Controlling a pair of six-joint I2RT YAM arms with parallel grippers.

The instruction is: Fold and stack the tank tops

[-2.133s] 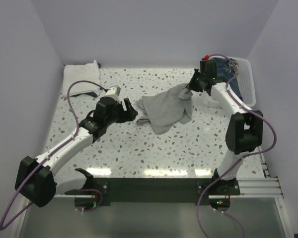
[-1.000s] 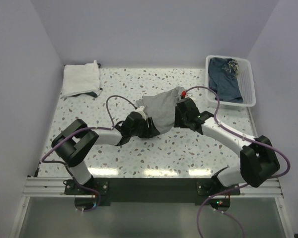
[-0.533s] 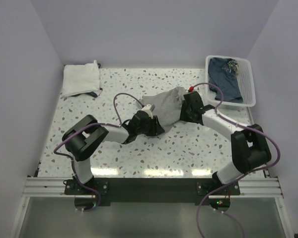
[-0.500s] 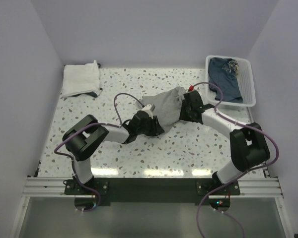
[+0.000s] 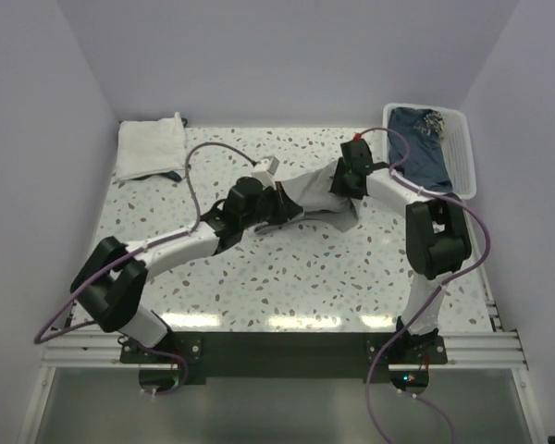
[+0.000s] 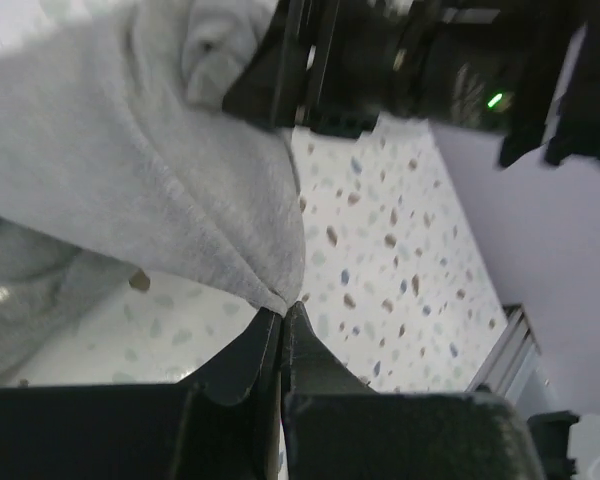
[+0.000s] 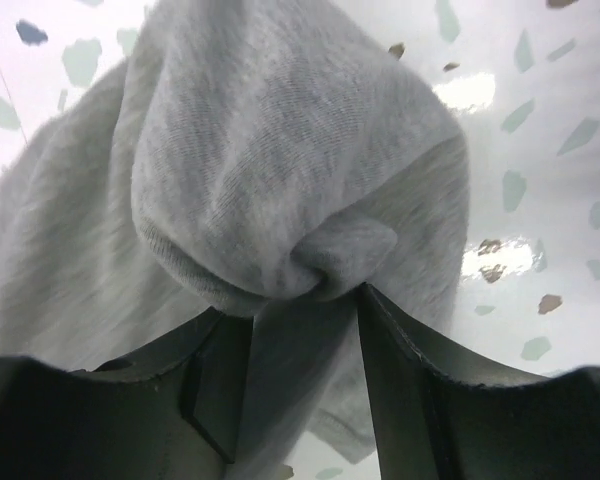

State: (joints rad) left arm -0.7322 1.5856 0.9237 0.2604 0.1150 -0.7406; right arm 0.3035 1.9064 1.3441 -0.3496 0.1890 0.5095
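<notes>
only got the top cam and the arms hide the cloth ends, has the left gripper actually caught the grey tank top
Observer: Yes. In the left wrist view the left gripper is shut on a thin edge of the grey tank top, pinched right at its tips.
Operator: ok and the right one, holding too or just resting on it
Observer: Just resting on it. The right wrist view shows the right gripper with a thick bunched wad of the same cloth lying loose between its jaws, which stand wide around it.
</notes>
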